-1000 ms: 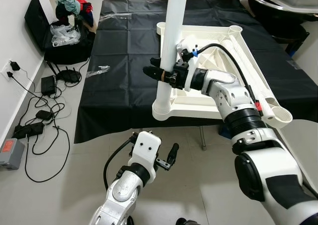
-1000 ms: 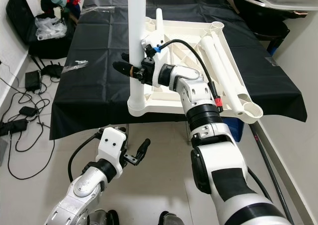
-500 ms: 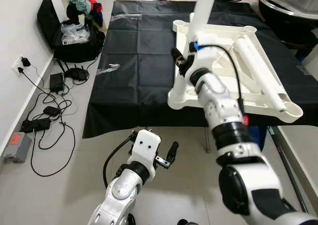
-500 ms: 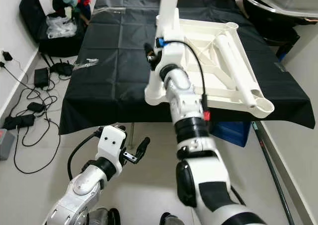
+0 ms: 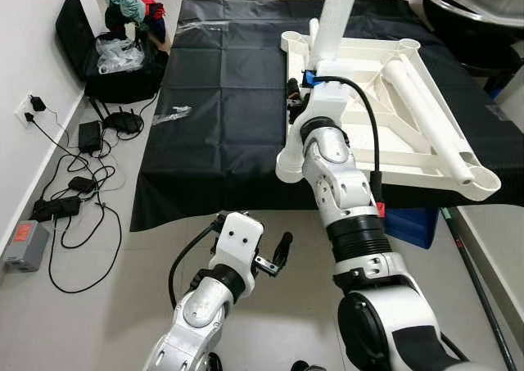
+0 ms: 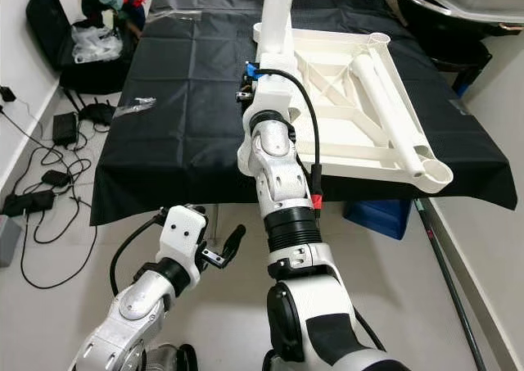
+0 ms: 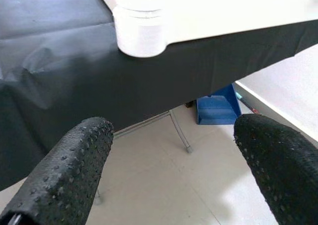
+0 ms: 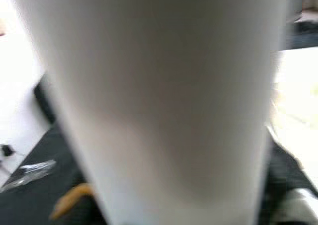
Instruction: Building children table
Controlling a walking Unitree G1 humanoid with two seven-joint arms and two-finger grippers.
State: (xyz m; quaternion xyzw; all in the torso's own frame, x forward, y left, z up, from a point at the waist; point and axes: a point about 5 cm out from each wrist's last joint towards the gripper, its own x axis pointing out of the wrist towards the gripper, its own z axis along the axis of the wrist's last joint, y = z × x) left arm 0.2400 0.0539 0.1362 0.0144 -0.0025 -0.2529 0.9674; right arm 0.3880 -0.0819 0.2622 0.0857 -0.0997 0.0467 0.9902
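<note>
1. Two arms are mine, and my right gripper [image 5: 293,92] is the one at work, up at the white table leg [image 5: 338,15] that stands in the near-left corner socket [image 5: 288,165] of the upturned tabletop [image 5: 372,113].

2. My right jaws sit against the leg's lower part, on its left side as I look down; my own wrist hides the fingers, so I cannot tell how wide they stand or whether they truly clasp the leg. In the right wrist view the leg [image 8: 159,101] looms pale and blurred, very close.

3. This leg's long axis runs upright, rising from the socket and out past the top of the head views, with a slight lean away from me.

4. A second leg [image 5: 426,113] lies flat on the tabletop's right side, its long axis running from the far edge toward the near-right corner socket [image 5: 483,187]; it is well apart from both grippers, though my right arm is far nearer to it.

5. The tabletop rests underside up on the black-covered table [image 5: 213,101], its near edge overhanging slightly.

6. My left gripper [image 5: 274,256] hangs low over the floor, jaws apart and holding nothing; its wrist view looks up at the near-left socket [image 7: 139,34].

7. I judge that the next move turns on keeping the upright leg in line with its socket.
</note>
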